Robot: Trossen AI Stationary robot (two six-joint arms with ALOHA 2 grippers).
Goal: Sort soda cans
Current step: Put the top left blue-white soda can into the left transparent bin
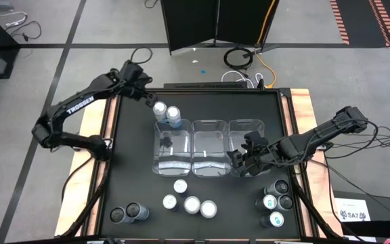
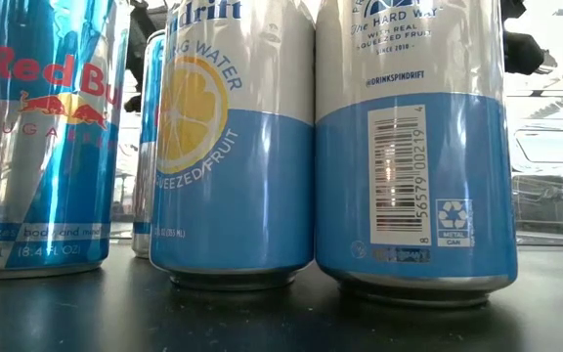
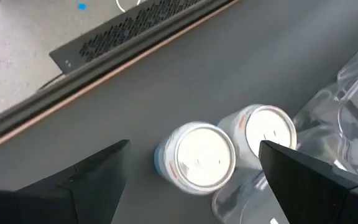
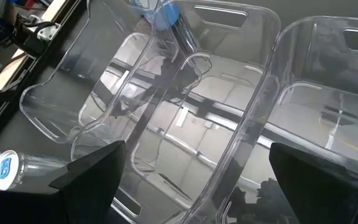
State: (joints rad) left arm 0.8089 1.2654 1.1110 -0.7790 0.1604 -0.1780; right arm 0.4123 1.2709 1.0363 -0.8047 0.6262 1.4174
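Note:
Two silver-topped soda cans [image 1: 159, 108] [image 1: 173, 114] with blue sides stand upright on the black table, just beyond the far end of the left clear bin [image 1: 161, 165]. My left gripper [image 1: 146, 97] hovers open above and just beyond them. In its wrist view the cans [image 3: 197, 155] [image 3: 266, 134] show between the spread fingers, untouched. My right gripper [image 1: 241, 163] hangs open over the near ends of the middle bin [image 1: 208, 167] and right bin [image 1: 259, 124], holding nothing. More cans stand near the front edge: white-topped [image 1: 191, 205], dark [image 1: 127, 213], and a mixed cluster [image 1: 276, 202].
Three clear bins [image 4: 185, 124] stand side by side mid-table and look empty. In the low view, tall cans [image 2: 233, 147] [image 2: 413, 147] [image 2: 37, 137] fill the foreground. Wooden rails [image 1: 97, 118] run along the table's left and right sides. Cables lie on the floor beyond the far edge.

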